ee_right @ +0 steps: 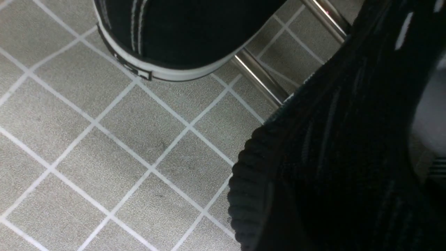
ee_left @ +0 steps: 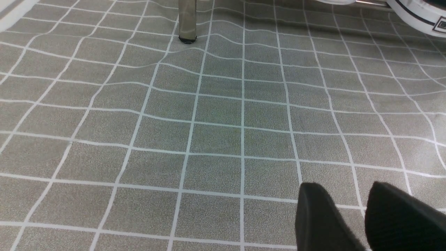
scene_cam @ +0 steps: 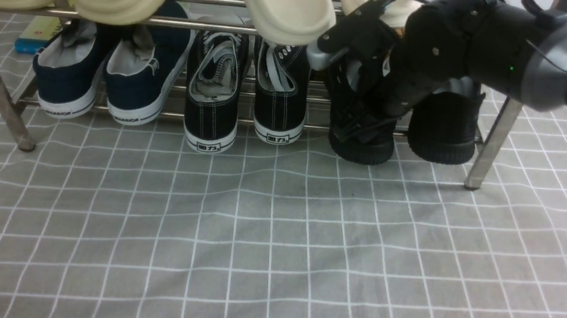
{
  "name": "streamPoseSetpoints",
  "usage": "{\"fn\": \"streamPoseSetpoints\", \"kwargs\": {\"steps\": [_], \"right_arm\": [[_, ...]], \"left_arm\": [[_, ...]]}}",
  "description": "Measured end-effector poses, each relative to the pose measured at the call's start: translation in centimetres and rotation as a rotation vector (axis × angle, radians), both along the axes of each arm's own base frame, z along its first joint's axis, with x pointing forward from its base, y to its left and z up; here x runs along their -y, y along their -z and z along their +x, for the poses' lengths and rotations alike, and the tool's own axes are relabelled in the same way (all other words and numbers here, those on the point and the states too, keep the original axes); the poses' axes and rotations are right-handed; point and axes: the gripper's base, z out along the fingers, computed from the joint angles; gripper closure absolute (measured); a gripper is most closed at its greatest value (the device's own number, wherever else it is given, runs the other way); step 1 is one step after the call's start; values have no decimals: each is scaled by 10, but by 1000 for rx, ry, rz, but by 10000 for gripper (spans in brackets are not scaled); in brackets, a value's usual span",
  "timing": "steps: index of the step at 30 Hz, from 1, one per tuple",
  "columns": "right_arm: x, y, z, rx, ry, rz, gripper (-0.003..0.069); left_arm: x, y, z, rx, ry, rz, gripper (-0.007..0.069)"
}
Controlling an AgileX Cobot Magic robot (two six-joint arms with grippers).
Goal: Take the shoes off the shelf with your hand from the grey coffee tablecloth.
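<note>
While the left end effector (ee_left: 346, 186) hangs nearest, over the cloth (scene_cam: 274, 242), fingers apart and empty, the right end effector (scene_cam: 359, 126) lies farther back, centre right of the front view, against the left of the two black shoes (scene_cam: 444, 136). Both sit on the lower tier of the shelf (scene_cam: 493, 139), heels overhanging. Whether the right end effector is clamped cannot be told.
</note>
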Motion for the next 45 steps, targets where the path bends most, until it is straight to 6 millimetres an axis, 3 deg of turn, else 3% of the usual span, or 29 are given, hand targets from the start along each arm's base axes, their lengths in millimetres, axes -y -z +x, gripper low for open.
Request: {"fn": "streamPoseSetpoints", "kwargs": {"steps": [3, 4, 5, 7, 10, 16, 17, 25, 31, 34, 38, 41, 45], "right_arm": [[-1, 2, 0, -5, 1, 3, 436], [-1, 2, 0, -5, 1, 3, 436], [-1, 2, -1, -12, 1, 3, 559], [-1, 1, -4, -38, 4, 1, 641], [1, -5, -10, -65, 7, -15, 642], [3, -41, -47, -148, -13, -49, 643], [1, -53, -62, -177, -29, -58, 643], [-20, -83, -116, -236, -80, -55, 641], [-20, -97, -145, -243, -71, 3, 641], [-18, -99, -159, -258, -72, 16, 640], [-17, -86, -190, -322, -96, -5, 640], [-21, -72, -203, -362, -122, -50, 640], [-23, -65, -205, -347, -145, -84, 639]], "left_arm": [[0, 0, 0, 0, 0, 0, 384], [0, 0, 0, 0, 0, 0, 384], [0, 0, 0, 0, 0, 0, 384], [0, 0, 0, 0, 0, 0, 384], [0, 0, 0, 0, 0, 0, 384], [0, 0, 0, 0, 0, 0, 384], [0, 0, 0, 0, 0, 0, 384], [0, 0, 0, 0, 0, 0, 384], [0, 0, 0, 0, 0, 0, 384], [0, 0, 0, 0, 0, 0, 384], [0, 0, 0, 0, 0, 0, 384], [0, 0, 0, 0, 0, 0, 384], [0, 0, 0, 0, 0, 0, 384]]}}
